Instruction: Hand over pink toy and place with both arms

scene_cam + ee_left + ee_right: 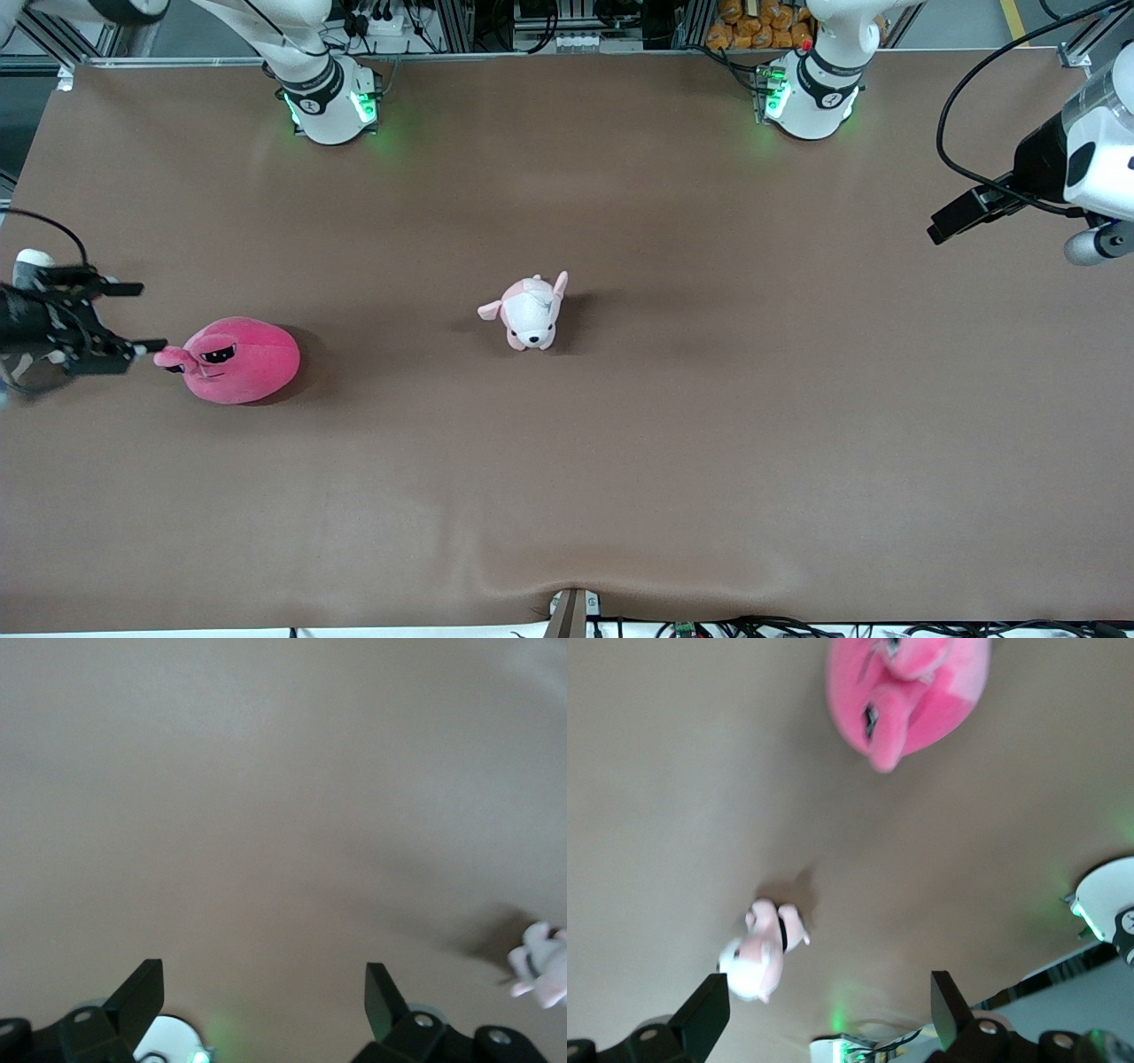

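From my station I see a brown mat [620, 487] covering the whole table, with a shallow wrinkle at the bottom centre of the front view. The pink toy [237, 359] lies on the mat at centre-left of that frame, toward the right arm's end, eye stalks pointing at the right gripper [133, 316]. That gripper sits at the left edge, fingers spread, released, high above the table, well clear of the toy. The left gripper [266, 992] is at the upper right edge of the front view, waiting, fingers wide, grasping nothing. A pale puppy [529, 311] stands mid-table. Along the top edge: both arm bases lit green, aluminium framing, cables.
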Controlling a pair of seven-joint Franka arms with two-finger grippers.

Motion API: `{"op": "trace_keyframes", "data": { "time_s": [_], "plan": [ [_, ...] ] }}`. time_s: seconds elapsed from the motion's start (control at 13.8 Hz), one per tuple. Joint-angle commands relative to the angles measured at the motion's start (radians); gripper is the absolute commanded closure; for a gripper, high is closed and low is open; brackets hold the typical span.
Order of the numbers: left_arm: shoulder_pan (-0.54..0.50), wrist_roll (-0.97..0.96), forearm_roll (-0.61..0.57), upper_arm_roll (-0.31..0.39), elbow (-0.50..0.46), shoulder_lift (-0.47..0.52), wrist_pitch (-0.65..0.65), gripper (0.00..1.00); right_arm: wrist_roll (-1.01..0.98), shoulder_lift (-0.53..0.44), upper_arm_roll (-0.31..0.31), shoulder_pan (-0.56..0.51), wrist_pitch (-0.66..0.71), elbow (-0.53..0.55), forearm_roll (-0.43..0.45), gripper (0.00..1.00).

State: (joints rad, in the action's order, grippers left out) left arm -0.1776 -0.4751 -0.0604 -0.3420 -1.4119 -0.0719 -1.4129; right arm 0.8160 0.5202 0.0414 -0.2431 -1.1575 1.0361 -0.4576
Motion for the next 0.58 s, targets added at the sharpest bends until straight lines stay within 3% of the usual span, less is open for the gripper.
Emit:
{"op": "trace_keyframes", "data": {
  "time_s": [0.0, 0.22, 0.51],
  "plan": [
    [0.108, 0.173, -0.015, 0.162, -0.104, 0.092, -0.009, 0.00, -0.113, -0.118, 0.023, 0.024, 0.044, 0.016, 0.026, 0.00],
    [0.213, 0.220, -0.003, 0.322, -0.211, 0.174, -0.017, 0.00, -0.285, -0.239, 0.029, 0.140, 0.071, 0.018, 0.224, 0.00],
    [0.214, 0.257, 0.001, 0.330, -0.260, 0.214, -0.021, 0.00, -0.688, -0.383, 0.025, 0.232, 0.119, 0.079, 0.431, 0.00]
  ]
}}
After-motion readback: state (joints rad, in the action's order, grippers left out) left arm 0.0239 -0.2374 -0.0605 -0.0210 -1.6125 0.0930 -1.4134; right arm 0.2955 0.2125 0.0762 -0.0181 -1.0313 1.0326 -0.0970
